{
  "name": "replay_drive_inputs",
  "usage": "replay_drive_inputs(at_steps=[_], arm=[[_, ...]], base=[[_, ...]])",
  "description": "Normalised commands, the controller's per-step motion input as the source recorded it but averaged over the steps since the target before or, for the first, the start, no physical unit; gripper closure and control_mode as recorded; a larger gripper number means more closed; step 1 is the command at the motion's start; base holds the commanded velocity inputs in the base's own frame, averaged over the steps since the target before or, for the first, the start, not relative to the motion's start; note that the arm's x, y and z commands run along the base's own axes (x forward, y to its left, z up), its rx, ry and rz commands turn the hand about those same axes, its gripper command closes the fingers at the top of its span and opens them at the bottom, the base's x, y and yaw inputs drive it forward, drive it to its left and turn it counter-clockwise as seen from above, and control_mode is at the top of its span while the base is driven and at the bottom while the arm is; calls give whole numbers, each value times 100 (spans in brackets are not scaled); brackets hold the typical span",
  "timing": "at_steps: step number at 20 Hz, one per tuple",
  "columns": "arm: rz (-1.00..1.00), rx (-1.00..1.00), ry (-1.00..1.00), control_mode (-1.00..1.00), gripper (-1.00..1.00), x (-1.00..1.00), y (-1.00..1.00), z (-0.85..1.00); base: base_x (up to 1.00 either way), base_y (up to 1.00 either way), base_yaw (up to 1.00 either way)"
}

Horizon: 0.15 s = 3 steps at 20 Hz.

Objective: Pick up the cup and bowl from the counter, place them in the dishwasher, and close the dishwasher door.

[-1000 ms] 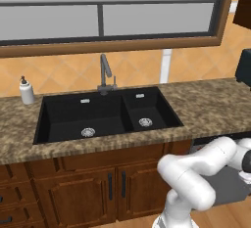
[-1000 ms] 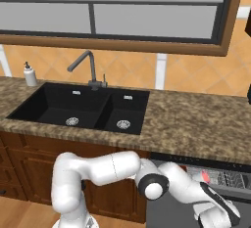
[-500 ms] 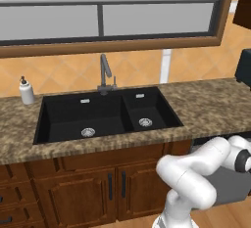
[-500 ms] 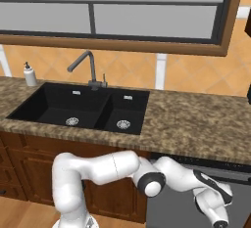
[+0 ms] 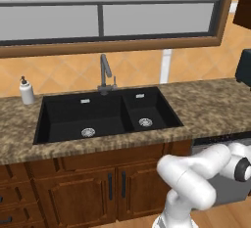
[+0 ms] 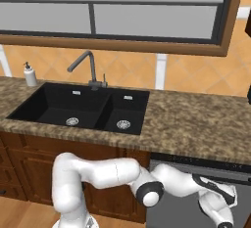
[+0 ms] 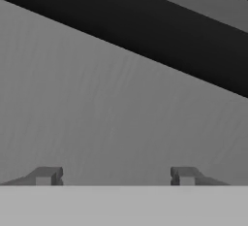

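The dishwasher door (image 6: 241, 200) is a plain grey panel under the counter (image 6: 196, 124), standing upright or nearly so and covering the dishwasher's inside. Its dark top strip (image 6: 206, 162) runs just below the granite edge. In the hand view the door (image 7: 111, 118) is very close ahead, with the dark strip (image 7: 145, 31) slanting across the top. My gripper (image 7: 115, 176) is open with nothing between its fingertips (image 7: 46, 175), facing the panel. My arm reaches low across the door front (image 5: 230, 193).
The black double sink (image 5: 105, 114) with its faucet (image 5: 104, 73) lies left of the dishwasher. A soap bottle (image 5: 27, 91) stands at the far left. Brown wooden cabinets (image 5: 98, 183) sit under the sink. A dark appliance (image 5: 243, 68) stands at the counter's right end.
The dishwasher door has swung up from partly open, with the wire rack showing, to upright against the cabinet front. My hand moved in with it toward the panel.
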Motion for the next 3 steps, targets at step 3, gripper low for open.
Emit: replay_drive_inputs(at_steps=[3], arm=[[0, 0, 0, -100, -100, 0, 0, 0]], base=[[0, 0, 0]])
